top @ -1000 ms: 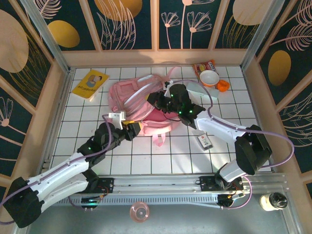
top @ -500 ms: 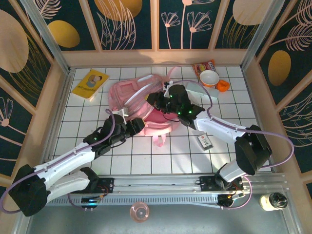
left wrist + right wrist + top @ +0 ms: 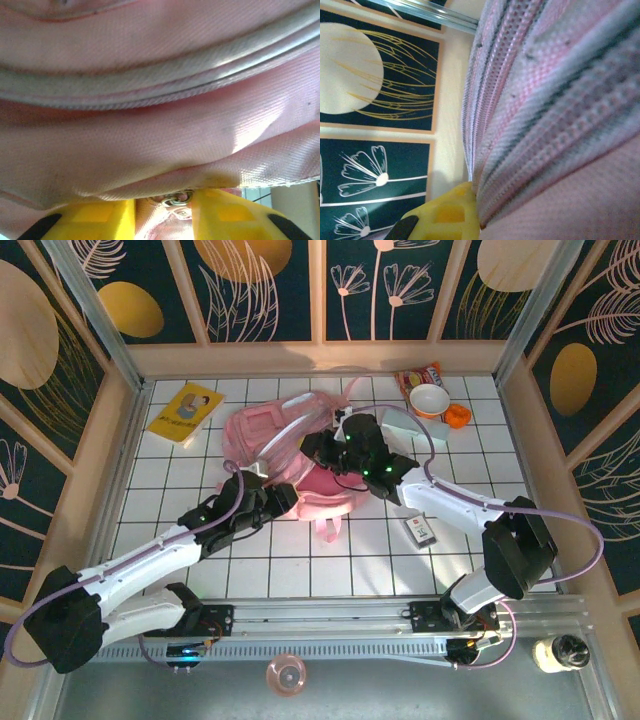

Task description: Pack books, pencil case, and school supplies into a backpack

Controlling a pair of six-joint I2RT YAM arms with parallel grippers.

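Observation:
The pink backpack [image 3: 262, 430] lies mid-table with both grippers at it. My left gripper [image 3: 283, 497] is at its near edge; in the left wrist view its yellow fingers [image 3: 100, 220] are still apart, with a metal zipper ring [image 3: 179, 199] showing between them. My right gripper [image 3: 313, 448] is shut on the bag's upper part, where woven pink fabric [image 3: 560, 125] runs out past its finger [image 3: 447, 215]. The yellow book [image 3: 185, 412] lies at the far left. The mint pencil case [image 3: 405, 424] is partly hidden behind the right arm. A dark labelled supply [image 3: 420, 530] lies right of the bag.
A white bowl [image 3: 430, 398], a small orange object [image 3: 458, 416] and a red-orange snack packet [image 3: 418, 375] sit at the far right corner. Wooden walls close the tiled table on three sides. A metal rail [image 3: 330, 625] runs along the near edge.
My left gripper has dipped and turned a little at the backpack's near edge and its jaws have narrowed but not yet shut on the fabric. The right gripper keeps its hold and has barely moved.

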